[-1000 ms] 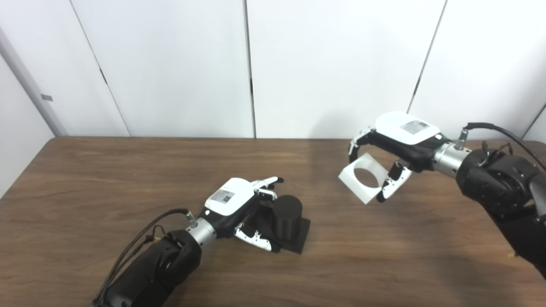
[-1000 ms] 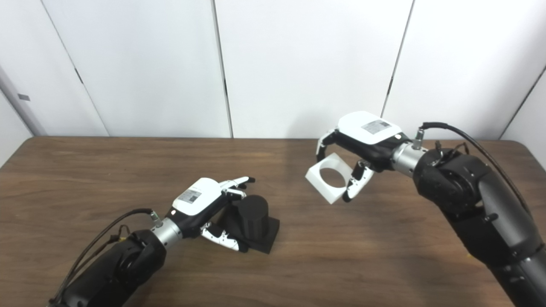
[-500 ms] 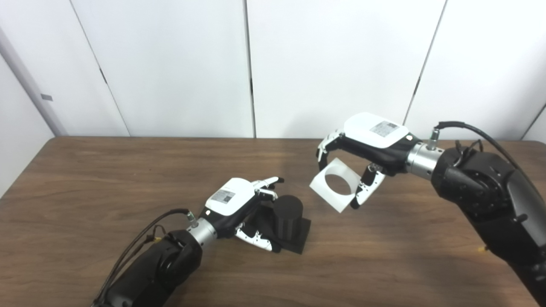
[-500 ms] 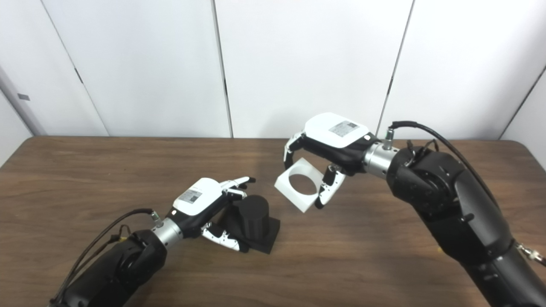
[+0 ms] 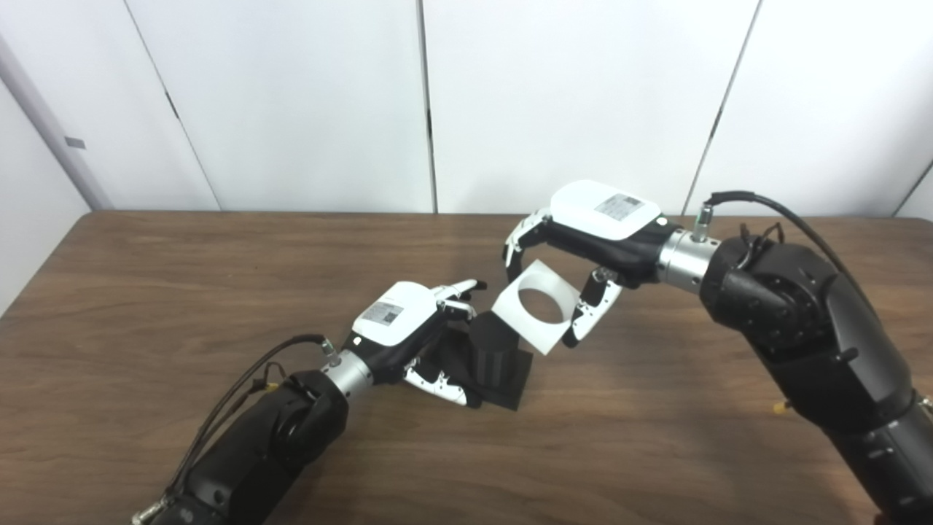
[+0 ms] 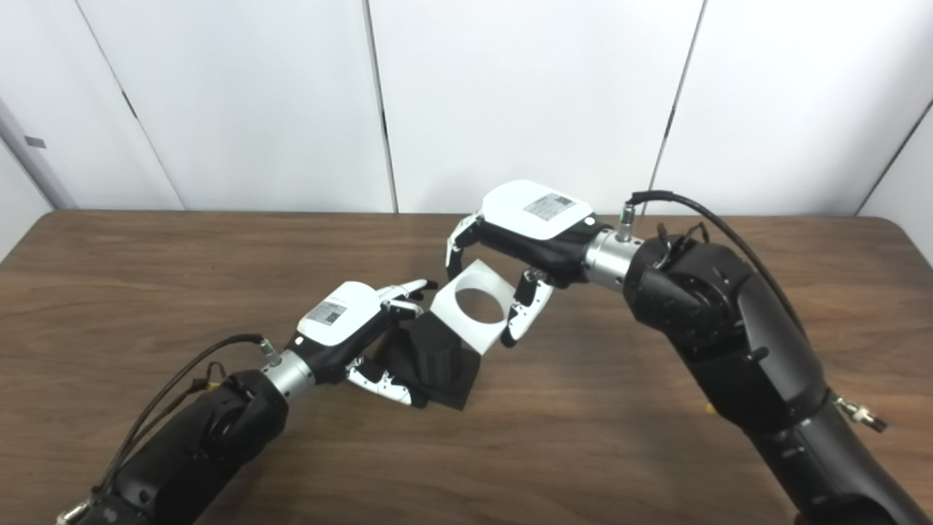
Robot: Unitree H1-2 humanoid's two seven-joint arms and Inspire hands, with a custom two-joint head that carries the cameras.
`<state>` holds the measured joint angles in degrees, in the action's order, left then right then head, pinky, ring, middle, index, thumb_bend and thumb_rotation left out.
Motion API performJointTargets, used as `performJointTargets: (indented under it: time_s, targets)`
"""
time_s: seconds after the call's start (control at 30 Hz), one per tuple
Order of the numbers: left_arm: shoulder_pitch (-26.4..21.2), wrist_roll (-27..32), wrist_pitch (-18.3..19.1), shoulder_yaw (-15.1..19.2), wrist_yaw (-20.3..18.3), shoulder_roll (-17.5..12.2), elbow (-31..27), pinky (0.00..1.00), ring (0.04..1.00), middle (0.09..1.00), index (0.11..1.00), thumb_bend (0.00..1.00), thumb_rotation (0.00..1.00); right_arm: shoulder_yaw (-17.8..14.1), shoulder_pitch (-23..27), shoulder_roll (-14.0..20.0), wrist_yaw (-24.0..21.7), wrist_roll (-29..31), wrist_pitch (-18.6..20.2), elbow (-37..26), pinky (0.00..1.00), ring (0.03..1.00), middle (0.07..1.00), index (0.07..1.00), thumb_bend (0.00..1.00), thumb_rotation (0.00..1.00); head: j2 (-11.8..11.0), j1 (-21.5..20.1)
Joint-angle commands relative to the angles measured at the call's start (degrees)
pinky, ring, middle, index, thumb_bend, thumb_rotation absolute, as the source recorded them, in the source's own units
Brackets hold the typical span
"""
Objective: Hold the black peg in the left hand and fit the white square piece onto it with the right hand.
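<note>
The black peg (image 5: pixel 493 356), a round post on a square black base, stands on the brown table (image 5: pixel 146 292) near its middle. My left hand (image 5: pixel 408 337) is shut on the peg from its left side, thumb low at the base. My right hand (image 5: pixel 583 237) is shut on the white square piece (image 5: pixel 538 306), which has a round hole through it. The piece hangs tilted in the air just above and to the right of the peg, and its left corner hides only the edge of the post's top.
White wall panels (image 5: pixel 291 102) rise behind the table's far edge. My right forearm (image 5: pixel 794 321) stretches over the right half of the table. Bare wood lies to the left and in front of the peg.
My right hand has carried the white square piece leftward, from the table's right side to just over the peg. The left hand kept its hold. The camera tipped slightly.
</note>
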<state>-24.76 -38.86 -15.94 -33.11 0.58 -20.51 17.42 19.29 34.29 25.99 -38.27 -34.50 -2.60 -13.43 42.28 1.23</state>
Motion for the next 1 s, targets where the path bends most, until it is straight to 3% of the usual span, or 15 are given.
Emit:
performJointTargets:
  time_s: [0.0,0.97]
  targets:
    - [3.9,-1.7,1.4,-4.6,-7.8,2.4,2.7,0.64,0.857,0.941,0.492,0.52,0.07,-0.6,3.4,-0.2,1.0,0.1,-0.3,-0.5,0.71,0.783,0.740,0.478,0.52,0.13,0.1,0.1]
    - [4.0,-1.8,2.2,-4.8,-8.0,2.5,1.9,0.64,0.860,0.936,0.492,0.52,0.07,0.9,3.3,-3.3,1.4,-0.5,-0.7,2.3,0.72,0.781,0.740,0.478,0.52,0.13,0.3,0.2]
